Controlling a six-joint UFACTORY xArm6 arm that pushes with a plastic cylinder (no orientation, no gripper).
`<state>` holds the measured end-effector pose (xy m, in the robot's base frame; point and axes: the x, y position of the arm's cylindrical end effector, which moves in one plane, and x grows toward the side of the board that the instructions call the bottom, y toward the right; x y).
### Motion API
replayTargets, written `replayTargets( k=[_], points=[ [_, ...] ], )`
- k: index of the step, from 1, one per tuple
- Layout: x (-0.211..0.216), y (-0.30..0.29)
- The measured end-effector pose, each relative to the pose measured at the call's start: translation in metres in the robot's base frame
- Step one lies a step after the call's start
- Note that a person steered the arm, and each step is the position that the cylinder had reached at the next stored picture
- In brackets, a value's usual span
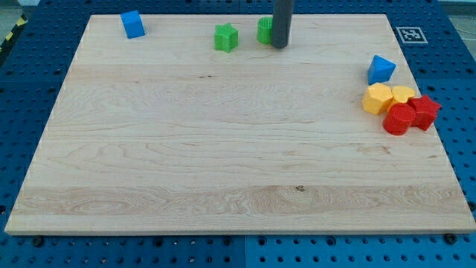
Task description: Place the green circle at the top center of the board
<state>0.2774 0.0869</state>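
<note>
Green circle [264,30] sits at the board's [223,149] top edge, about centre, half hidden behind our rod. Our tip [280,46] touches its right side, so any further push sends it left, toward the green star [226,37]. No gripper here, just the rod.

Single camera, mounted high at the board's near edge, looking down and forward at a slant. Whole wooden board [223,149] is framed at moderate range; far edge appears narrower than near edge. Blue perforated table [454,45] shows on all sides. No second view.
</note>
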Motion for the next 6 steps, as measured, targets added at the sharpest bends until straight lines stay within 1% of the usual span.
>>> replayTargets(
  k=[1, 2, 3, 5, 6],
  points=[
    [-0.007, -0.004],
    [-0.016, -0.035],
    [-0.026, -0.037],
    [-0.022, -0.067],
    [-0.022, -0.068]
  ],
)
